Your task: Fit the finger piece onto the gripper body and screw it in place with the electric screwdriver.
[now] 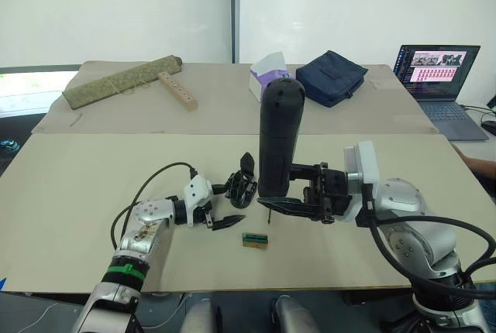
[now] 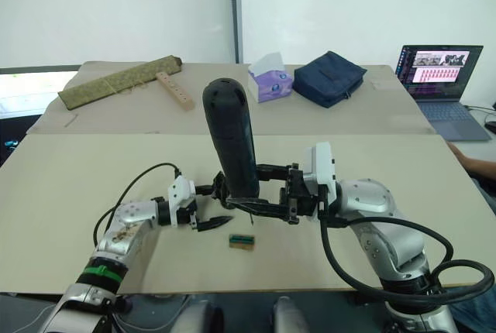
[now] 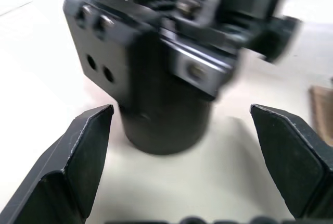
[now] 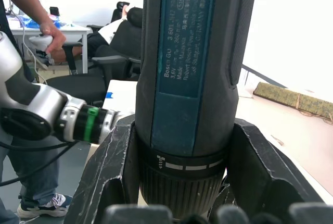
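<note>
Worktop [image 1: 77,193] items number as follows: one electric screwdriver [image 1: 279,139], one gripper body [image 1: 242,182], one small green-and-tan block [image 1: 255,240], and, on the far section, one tissue box [image 1: 267,74], one dark blue pouch [image 1: 332,77], one rolled mat [image 1: 122,82] and one wooden strip with holes [image 1: 177,90]; one laptop [image 1: 440,77] is on a separate surface just beyond its right edge.

The electric screwdriver is clamped near its lower end between the two fingers of the right end effector [image 1: 298,193]; in the right wrist view the fingers [image 4: 112,174] are seen pressed against both sides of the barrel just above the collar. Its long axis is close to upright, with the rounded end at the top and leaning slightly toward the far side, and the thin bit pointing down at the worktop just behind the green-and-tan block.

The gripper body is set on the worktop directly ahead of the left end effector [image 1: 226,207], between it and the screwdriver's lower end. In the left wrist view the round base [image 3: 164,122] is seen standing on the surface between the two spread fingers [image 3: 78,151], neither of which is touching it; the left end effector is held wide apart and is holding nothing. One pointed finger of the gripper body is directed upward and away from the robot.

The finger piece cannot be told apart as a separate part in these views.

A person's hand [image 4: 49,34] is seen in the background of the right wrist view.
</note>
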